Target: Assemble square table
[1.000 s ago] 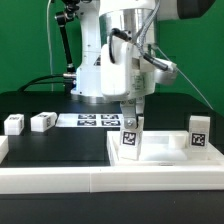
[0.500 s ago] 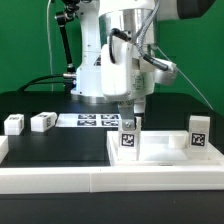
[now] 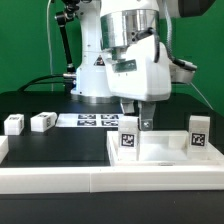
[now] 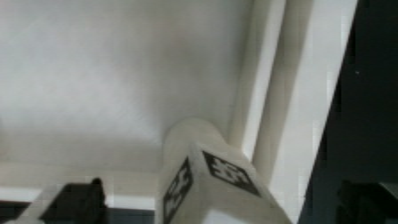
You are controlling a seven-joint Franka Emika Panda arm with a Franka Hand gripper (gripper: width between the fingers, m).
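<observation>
The square table's white slab lies at the exterior view's right, behind the front wall. One tagged leg stands upright on it, and a second leg stands at its right corner. My gripper hangs just above the first leg, open, with its fingers apart on either side of the leg's top and not pressing it. In the wrist view that leg rises between two dark fingertips, over the slab's surface and its raised rim. Two loose legs lie on the black table at the left.
The marker board lies flat behind the slab, near the robot's base. A long white border wall runs along the front edge, with a short side piece at the left.
The jaws have opened and let go of the upright leg, which stays standing on the slab. The hand has stayed at the same height over the same spot.
</observation>
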